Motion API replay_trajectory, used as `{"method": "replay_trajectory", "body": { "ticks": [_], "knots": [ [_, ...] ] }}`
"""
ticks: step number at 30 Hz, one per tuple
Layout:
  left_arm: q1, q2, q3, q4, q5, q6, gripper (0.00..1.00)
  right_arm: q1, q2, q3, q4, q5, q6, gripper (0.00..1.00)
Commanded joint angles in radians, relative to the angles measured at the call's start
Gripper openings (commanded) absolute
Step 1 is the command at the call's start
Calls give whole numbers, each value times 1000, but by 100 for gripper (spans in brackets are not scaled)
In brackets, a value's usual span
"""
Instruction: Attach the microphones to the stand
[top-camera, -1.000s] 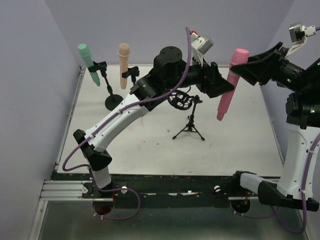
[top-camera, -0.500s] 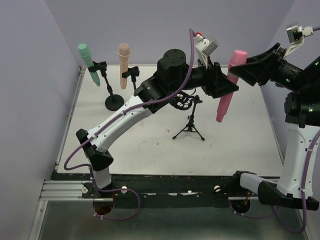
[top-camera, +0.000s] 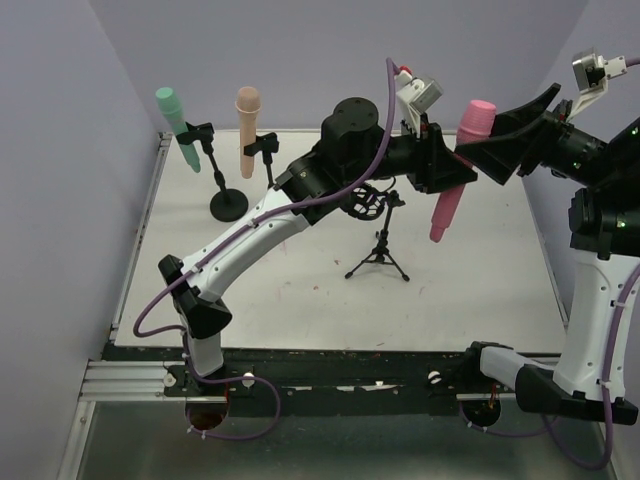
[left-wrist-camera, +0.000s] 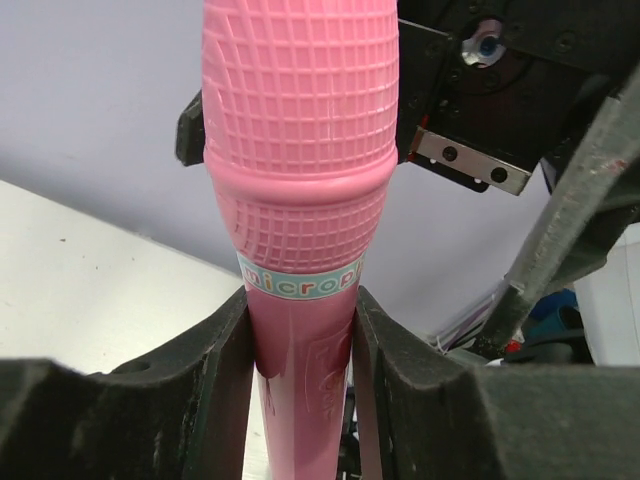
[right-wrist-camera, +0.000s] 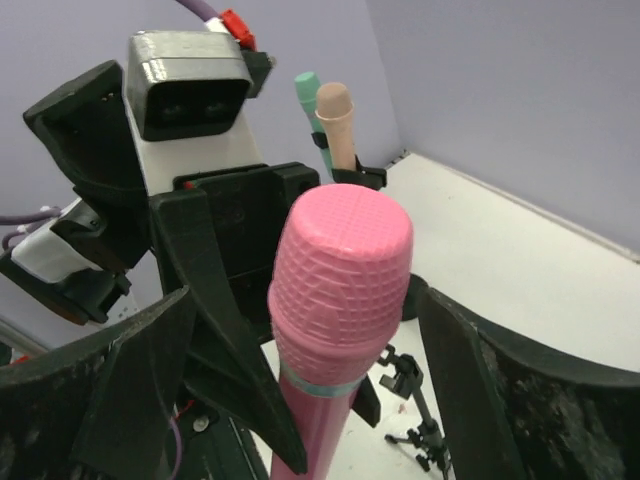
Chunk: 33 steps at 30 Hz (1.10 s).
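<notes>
Where it hangs above the white worktop (top-camera: 480, 270), the pink plastic handheld microphone (left-wrist-camera: 300, 150) stands nearly upright, head uppermost.
Left pincer (left-wrist-camera: 300, 330): clamped on the slim handle just below the ribbed head, one finger touching each side.
Right pincer (right-wrist-camera: 308, 300): fingers apart, flanking the head, touching neither side.
Mint green plastic microphone (top-camera: 178, 128) and peach plastic microphone (top-camera: 247, 130): held in black clips, far left.
Black tripod stand (top-camera: 378, 255) with ring mount: mid-worktop.
</notes>
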Motion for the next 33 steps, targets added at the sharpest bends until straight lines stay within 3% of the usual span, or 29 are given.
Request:
{"method": "replay_trajectory", "body": {
  "ticks": [1,10,14,17,23,25,28,33],
  "knots": [
    [-1,-89,-41,30,9,38,6,3,-32,11,-51,-40,-57,100],
    [74,-339,-239,-34,-43,206,3,-1,-63,25,-195,-125,-265,100],
    [107,-408,-276,-71,-32,309,2,-9,-99,-76,-229,-156,-388,100],
    [128,-419,-259,-106,-32,415,2,-9,-138,-227,-252,-77,-543,100],
    [193,-324,-126,-166,32,464,1,-9,-222,-746,56,19,-586,100],
    [197,-283,-74,-182,37,470,1,-9,-241,-844,109,65,-592,100],
    [197,-232,-37,-183,38,475,1,-9,-262,-956,199,60,-592,100],
    [197,-178,-2,-182,37,472,1,-9,-262,-964,196,80,-583,100]
  ]
}}
